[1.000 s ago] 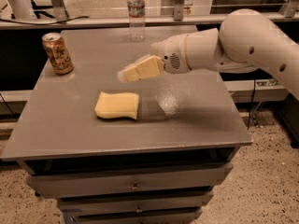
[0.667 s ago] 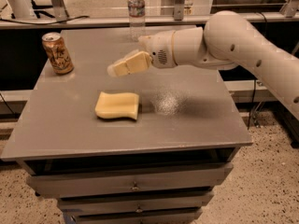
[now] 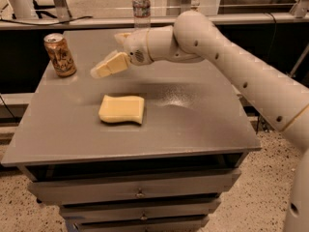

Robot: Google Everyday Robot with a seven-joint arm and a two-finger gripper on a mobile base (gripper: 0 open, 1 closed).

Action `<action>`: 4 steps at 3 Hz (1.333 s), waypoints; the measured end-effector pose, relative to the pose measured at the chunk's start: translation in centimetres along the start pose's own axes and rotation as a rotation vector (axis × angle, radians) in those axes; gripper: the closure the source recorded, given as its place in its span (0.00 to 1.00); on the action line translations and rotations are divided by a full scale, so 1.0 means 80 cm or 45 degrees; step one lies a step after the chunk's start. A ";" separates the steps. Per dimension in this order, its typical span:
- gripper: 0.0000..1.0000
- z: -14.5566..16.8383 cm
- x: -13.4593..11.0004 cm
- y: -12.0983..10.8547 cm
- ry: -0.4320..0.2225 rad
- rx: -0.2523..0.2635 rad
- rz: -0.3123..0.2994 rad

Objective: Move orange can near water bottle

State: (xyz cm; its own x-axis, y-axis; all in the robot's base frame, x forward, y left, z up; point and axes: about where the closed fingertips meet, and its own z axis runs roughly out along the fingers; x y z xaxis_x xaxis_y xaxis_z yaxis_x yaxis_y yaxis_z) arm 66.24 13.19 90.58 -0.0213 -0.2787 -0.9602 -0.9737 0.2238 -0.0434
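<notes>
The orange can (image 3: 60, 55) stands upright at the far left of the grey table (image 3: 193, 124). The water bottle (image 3: 141, 7) stands upright at the table's far edge, right of the can. My gripper (image 3: 114, 51) hangs above the table between the two, a short way right of the can and not touching it. Its cream fingers (image 3: 109, 65) point left toward the can, spread apart and empty. My white arm (image 3: 227, 57) reaches in from the right.
A flat yellow sponge (image 3: 121, 109) lies on the table in front of the gripper. Drawers (image 3: 140, 193) sit under the tabletop. A rail and glass partition (image 3: 241, 19) run behind the table.
My gripper has moved left and a little farther back across the table, from right of the sponge to close beside the can. The can, bottle and sponge have not moved.
</notes>
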 end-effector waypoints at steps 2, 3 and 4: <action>0.00 0.081 0.006 -0.026 0.036 -0.006 -0.107; 0.00 0.124 -0.004 -0.034 -0.019 -0.020 -0.125; 0.00 0.168 -0.017 -0.033 -0.103 -0.055 -0.125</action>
State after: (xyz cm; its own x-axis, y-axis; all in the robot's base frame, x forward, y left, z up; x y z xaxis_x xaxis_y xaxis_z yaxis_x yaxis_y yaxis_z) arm 71.85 25.54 88.31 0.0910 -0.2209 -0.9710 -0.9792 0.1579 -0.1277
